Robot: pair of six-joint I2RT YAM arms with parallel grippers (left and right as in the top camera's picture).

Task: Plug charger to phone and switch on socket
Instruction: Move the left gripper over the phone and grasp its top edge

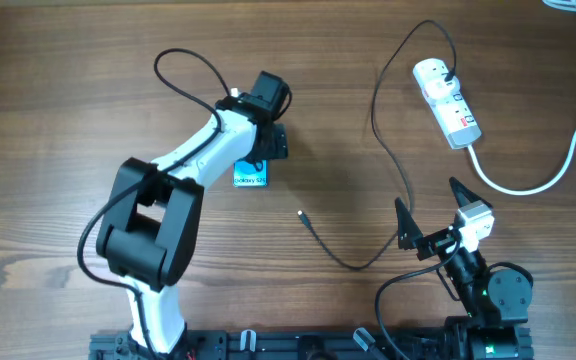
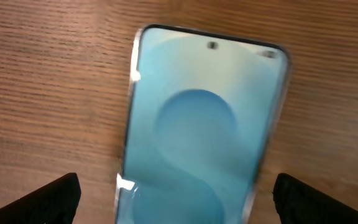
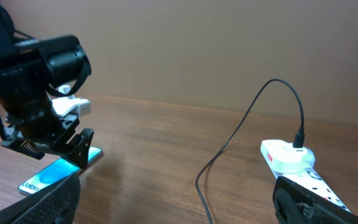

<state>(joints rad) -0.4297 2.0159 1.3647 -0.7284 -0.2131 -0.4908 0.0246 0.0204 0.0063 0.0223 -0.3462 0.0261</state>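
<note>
The phone (image 1: 251,176), cyan screen up with a white text strip at its near end, lies on the wood table; it fills the left wrist view (image 2: 197,124) and shows in the right wrist view (image 3: 53,174). My left gripper (image 1: 268,140) hovers over its far end, open, one finger on each side (image 2: 179,199). The black charger cable (image 1: 388,150) runs from the white socket (image 1: 446,100) to its loose tip (image 1: 301,213) on the table; cable (image 3: 229,149) and socket (image 3: 291,158) also show in the right wrist view. My right gripper (image 1: 433,215) is open and empty at the front right.
The socket's thick white cord (image 1: 558,150) loops along the right edge of the table. A black cable (image 1: 183,75) of the left arm arcs behind it. The left arm's body (image 1: 153,225) stands at the front left.
</note>
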